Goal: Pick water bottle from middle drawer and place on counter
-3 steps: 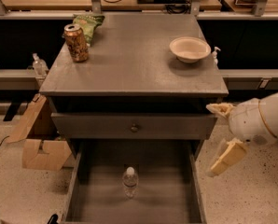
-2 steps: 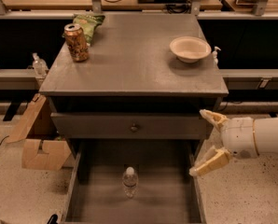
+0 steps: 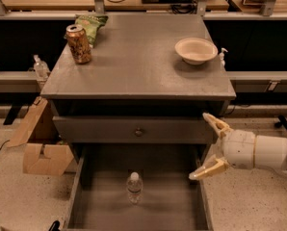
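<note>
1. The water bottle, small and clear with a white cap, stood upright on the floor of the open middle drawer.
2. The gripper hung spread wide and empty at the drawer's right edge.

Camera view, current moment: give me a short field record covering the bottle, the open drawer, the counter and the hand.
water bottle: upright near the middle of the drawer floor, untouched
middle drawer: pulled open, bottle inside
counter: carries a brown can, a green bag and a white bowl
hand: open, at the drawer's right edge, to the right of the bottle and apart from it
task state: bottle not yet grasped
</note>
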Robot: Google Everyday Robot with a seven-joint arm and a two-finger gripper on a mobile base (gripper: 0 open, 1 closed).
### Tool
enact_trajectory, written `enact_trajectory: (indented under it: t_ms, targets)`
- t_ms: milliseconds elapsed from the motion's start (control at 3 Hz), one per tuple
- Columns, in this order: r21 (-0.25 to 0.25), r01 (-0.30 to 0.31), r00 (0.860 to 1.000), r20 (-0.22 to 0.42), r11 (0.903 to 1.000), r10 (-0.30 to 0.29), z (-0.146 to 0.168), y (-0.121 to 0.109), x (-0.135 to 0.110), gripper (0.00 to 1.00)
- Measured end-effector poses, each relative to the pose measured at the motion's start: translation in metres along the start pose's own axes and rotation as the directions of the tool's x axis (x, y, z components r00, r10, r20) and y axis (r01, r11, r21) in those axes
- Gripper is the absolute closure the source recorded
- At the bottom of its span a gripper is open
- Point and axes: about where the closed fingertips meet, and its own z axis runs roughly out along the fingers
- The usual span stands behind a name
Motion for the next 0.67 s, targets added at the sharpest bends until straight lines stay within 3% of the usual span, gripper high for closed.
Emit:
enact_trajectory:
  t_ms: [333,667]
  targets:
    - [-0.006,-0.002,1.0,-0.006,1.0,0.002,0.002,-0.001,-0.001,0.0]
    - [-0.069,-0.027,0.999,0.037,0.9973,0.03,0.036,0.021,0.02,0.0]
